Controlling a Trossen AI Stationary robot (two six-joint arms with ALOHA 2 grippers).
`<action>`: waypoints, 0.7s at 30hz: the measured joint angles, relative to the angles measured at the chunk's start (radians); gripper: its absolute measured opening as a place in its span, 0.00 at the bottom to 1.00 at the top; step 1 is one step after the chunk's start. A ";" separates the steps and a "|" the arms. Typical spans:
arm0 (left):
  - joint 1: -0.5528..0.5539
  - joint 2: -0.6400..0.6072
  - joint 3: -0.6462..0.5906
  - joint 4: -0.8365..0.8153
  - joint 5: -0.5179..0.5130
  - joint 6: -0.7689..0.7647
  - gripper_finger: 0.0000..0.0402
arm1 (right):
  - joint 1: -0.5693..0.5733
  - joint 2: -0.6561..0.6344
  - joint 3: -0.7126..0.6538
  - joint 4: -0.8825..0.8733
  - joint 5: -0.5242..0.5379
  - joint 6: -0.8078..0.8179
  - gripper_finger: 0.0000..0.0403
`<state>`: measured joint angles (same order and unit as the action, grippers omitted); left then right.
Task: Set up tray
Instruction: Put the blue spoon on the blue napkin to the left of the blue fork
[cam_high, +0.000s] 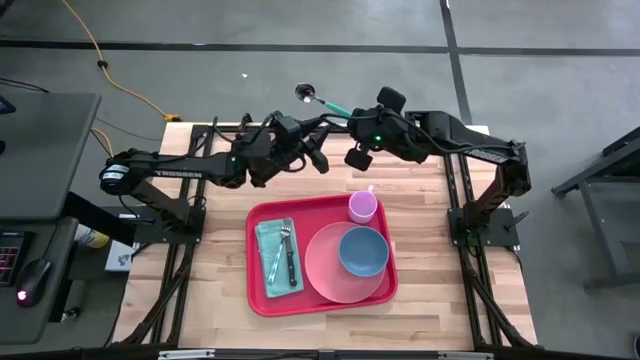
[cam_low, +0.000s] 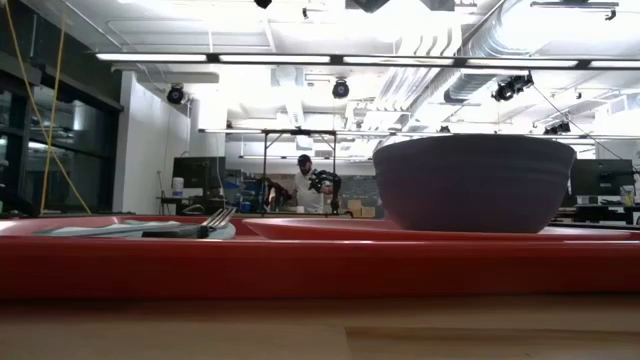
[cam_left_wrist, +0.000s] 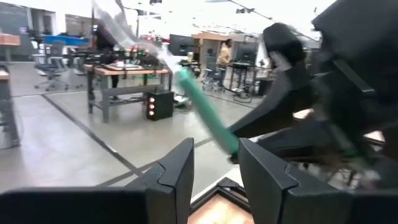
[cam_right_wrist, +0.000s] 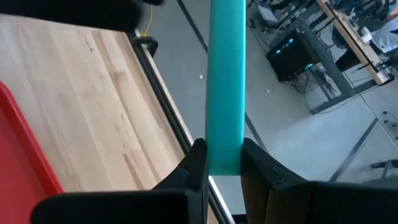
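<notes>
The right gripper (cam_right_wrist: 222, 163) has its fingers pinched tight on the teal handle of a spoon (cam_high: 322, 99), up at the far edge of the table (cam_high: 215, 300), with the silver bowl of the spoon poking out past the edge over the floor. Just to its left, the left gripper (cam_left_wrist: 214, 168) faces it with a moderate gap between its fingers and nothing between them, the spoon handle crossing just beyond the tips.

This looks like a hand-over or a carry toward the tray (cam_high: 258, 290). To do it well, I'd say keep the spoon level, swing it back over the wood, and bring it down near the napkin (cam_high: 268, 238) where the fork (cam_high: 281, 247) and knife (cam_high: 291, 268) lie. A handle that smooth could twist in the grip.

The red tray sits at mid-table toward the near side, already holding the pink plate (cam_high: 322, 275), the blue bowl (cam_high: 362, 251) and the pink cup (cam_high: 362, 207) at its far right corner.

From the low view the left arm is out of sight, the right gripper's fingers just show at the top edge, and the tray rim hides most of the cutlery. The left wrist view is blurred; whether the left fingertips touch the spoon, I cannot tell.
</notes>
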<state>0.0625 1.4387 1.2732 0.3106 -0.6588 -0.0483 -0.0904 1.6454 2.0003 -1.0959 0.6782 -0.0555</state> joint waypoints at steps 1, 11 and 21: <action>0.007 0.000 0.000 0.000 0.004 0.000 0.39 | 0.001 -0.004 0.000 0.002 0.000 -0.004 0.10; 0.071 0.000 0.000 0.049 0.236 -0.008 0.39 | -0.003 -0.008 0.000 0.040 -0.007 -0.038 0.10; 0.088 0.000 0.000 0.055 0.239 -0.008 0.39 | -0.006 -0.008 0.000 0.052 -0.008 -0.050 0.10</action>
<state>0.1509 1.4384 1.2732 0.3653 -0.4198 -0.0559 -0.0963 1.6379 2.0003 -1.0435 0.6706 -0.1057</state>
